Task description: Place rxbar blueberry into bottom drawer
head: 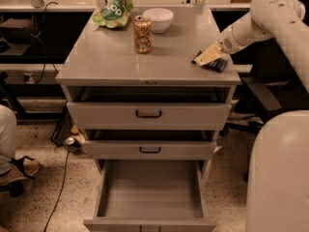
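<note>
Camera view. You have the hand (207, 57) at the right edge of the desk (120, 57), in the upper right of the frame. It is down on the rxbar blueberry (217, 64). Whether it is clenched on the bar or released cannot be told. The bar lies flat on the desk top near the front right corner, its dark wrapper showing below and to the right of the hand. The white arm (260, 21) comes in from the upper right corner.

Other items on the desk:
- A tan patterned soda can (142, 34) stands upright at centre rear, well apart from the bar.
- A white bowl (158, 19) sits just behind the can.
- A green chip bag (115, 8) lies at the rear left. It carries white lettering you cannot read, and the lettering on the can and the bar is also unreadable.

Below the desk top, the top drawer (148, 114) and the middle drawer (150, 150), both with black handles, sit slightly out. The bottom drawer (150, 192) is pulled out farthest, at the lower centre of the frame, with its grey floor exposed.

At the lower left, a shoe (21, 168) and a cable (58, 192) lie on the speckled floor beside the drawers.
</note>
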Controlling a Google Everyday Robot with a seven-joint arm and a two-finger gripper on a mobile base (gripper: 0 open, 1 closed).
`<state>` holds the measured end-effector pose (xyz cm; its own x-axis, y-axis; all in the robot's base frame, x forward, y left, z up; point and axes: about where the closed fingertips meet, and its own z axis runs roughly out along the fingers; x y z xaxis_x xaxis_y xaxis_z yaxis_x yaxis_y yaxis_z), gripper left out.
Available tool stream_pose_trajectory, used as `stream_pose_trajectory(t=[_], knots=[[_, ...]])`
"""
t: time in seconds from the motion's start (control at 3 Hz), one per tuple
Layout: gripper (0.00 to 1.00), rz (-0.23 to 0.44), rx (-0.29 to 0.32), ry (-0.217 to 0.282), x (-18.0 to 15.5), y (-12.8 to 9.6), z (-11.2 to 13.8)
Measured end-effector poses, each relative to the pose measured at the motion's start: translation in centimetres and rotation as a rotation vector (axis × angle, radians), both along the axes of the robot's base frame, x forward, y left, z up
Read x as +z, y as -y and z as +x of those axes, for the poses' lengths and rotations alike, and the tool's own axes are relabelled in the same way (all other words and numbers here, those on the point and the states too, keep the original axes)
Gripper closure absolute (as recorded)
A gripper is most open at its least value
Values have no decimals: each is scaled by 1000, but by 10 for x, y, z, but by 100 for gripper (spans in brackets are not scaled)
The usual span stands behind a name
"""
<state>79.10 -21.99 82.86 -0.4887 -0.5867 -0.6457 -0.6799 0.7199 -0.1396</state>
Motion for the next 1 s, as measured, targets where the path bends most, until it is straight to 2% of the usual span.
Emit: stream_pose_trajectory(t=[1.0], knots=[[100, 0, 0, 0, 0, 0, 0]])
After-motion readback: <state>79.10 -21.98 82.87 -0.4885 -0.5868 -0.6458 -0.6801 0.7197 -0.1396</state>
